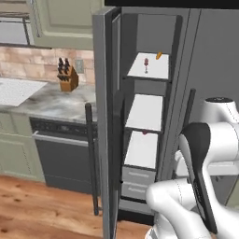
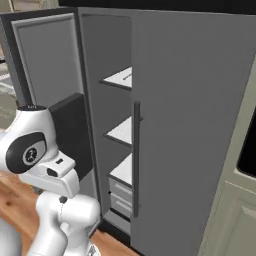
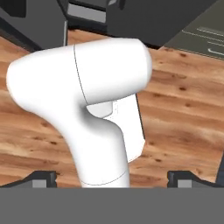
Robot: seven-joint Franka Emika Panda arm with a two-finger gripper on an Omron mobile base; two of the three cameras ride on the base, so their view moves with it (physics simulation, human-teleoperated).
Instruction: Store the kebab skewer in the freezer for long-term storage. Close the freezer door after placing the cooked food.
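Kebab skewer: a small slender stick with dark red bits, the kebab skewer (image 1: 159, 55), lies near the middle of the top white shelf (image 1: 150, 70) inside the freezer.
Beside it: a small orange item lies on the same shelf, behind and to the right of the skewer and apart from it.
Lower shelf: another small red bit (image 1: 144, 132) shows at the back edge of the third white shelf.
Freezer: the tall narrow grey compartment with grey inner walls, the freezer (image 1: 147, 114), holds three white shelves and two grey drawers (image 1: 136, 182) at the bottom.
Freezer door: the tall grey freezer door (image 1: 106, 121) stands swung wide open to the left, its long dark vertical handle (image 1: 92, 158) facing the counter side.
Right-hand door: the plain grey fridge door (image 2: 192, 130) is closed.
Gripper: the gripper (image 3: 112, 178) points down at the wooden floor (image 3: 183, 109), its two dark tips spread wide and holding nothing.
Around: a dark dishwasher (image 1: 63, 154) sits under a marbled grey counter (image 1: 56, 102), with a wooden knife block (image 1: 68, 77) on it.
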